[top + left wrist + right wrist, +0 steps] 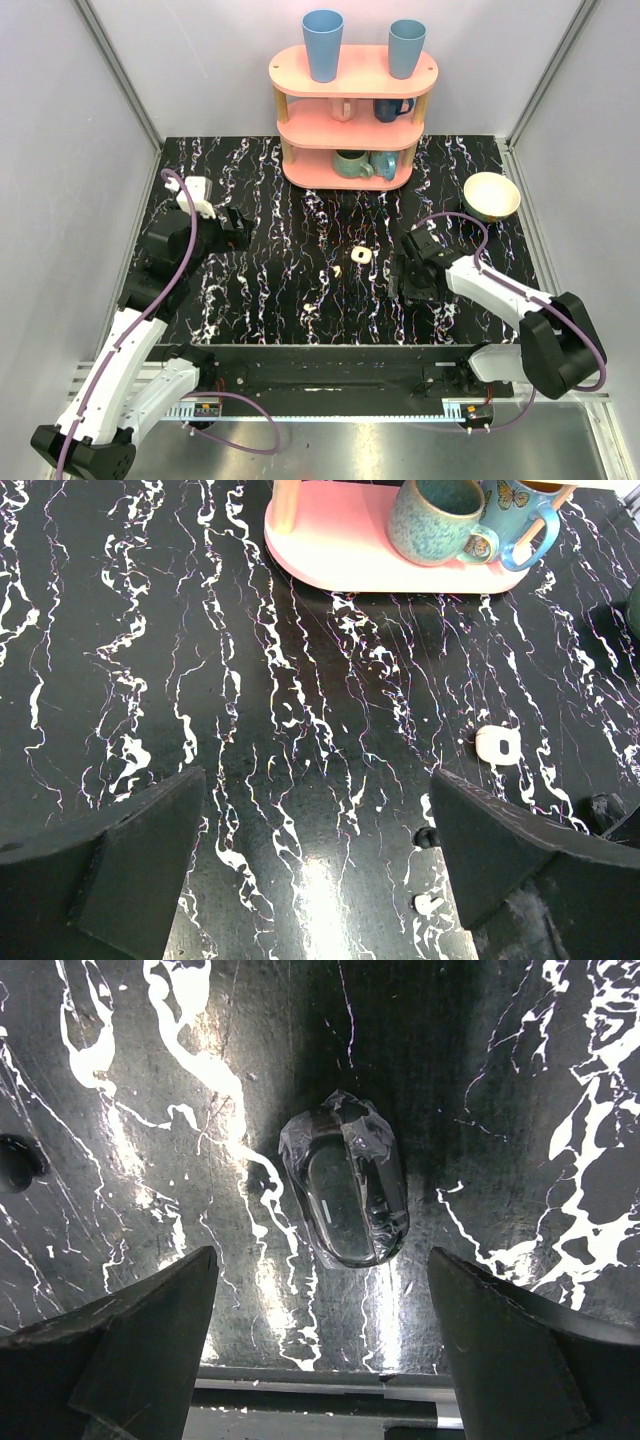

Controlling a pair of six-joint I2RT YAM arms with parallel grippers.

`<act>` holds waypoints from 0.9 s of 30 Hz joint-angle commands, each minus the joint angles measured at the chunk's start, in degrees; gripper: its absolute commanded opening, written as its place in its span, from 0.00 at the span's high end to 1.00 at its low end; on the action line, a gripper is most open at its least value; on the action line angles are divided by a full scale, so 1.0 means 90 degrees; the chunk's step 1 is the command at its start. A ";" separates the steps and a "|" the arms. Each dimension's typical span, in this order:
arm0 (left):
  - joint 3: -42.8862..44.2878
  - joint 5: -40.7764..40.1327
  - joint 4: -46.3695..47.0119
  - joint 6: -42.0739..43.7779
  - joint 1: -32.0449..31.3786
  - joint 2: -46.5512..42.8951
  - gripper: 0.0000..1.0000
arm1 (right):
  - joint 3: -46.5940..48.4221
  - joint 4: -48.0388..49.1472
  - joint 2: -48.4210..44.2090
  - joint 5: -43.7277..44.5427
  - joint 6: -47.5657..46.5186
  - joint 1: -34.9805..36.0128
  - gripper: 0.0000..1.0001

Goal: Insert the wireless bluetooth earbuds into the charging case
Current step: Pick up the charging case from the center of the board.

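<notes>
1. Case and earbud sit mid-table: the charging case (pixel 360 256) lies near the middle of the table (pixel 270 180), its pale middle facing up. One white earbud (pixel 337 271) rests just beside it, toward the near-left. A second earbud cannot be made out.
2. The left gripper (pixel 318 800) hangs near the left edge with its fingers wide apart and nothing between them, well apart from both pieces.
3. The right gripper (pixel 322 1260) points down at the table to the right of the case, fingers spread and empty. Below it lies a dark glossy oval under clear film (pixel 345 1190); what that is cannot be told.
4. Likely trouble: closing here would pinch the film-covered oval, not the earbud, which lies on the case's other side.
5. The earbud is tiny and smooth, so an off-centre pinch could flick it across the slick marble.
6. With case and earbud so close, a wide finger coming down could knock the light case askew.
7. Unheld, the case may slide when an earbud is pressed in.
</notes>
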 commanded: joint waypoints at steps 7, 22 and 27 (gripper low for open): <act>0.0280 0.0142 0.0123 0.0037 0.0027 0.0012 0.01 | 0.0277 0.0275 0.0357 0.0299 -0.0058 0.0121 0.14; 0.0202 0.0230 0.0113 0.0056 0.0047 -0.0105 0.01 | 0.0580 0.0314 0.1119 0.0153 -0.0478 0.0150 0.32; 0.0182 0.0230 0.0113 0.0056 0.0047 -0.0125 0.01 | 0.0570 0.0285 0.1090 0.0046 -0.0478 0.0199 0.32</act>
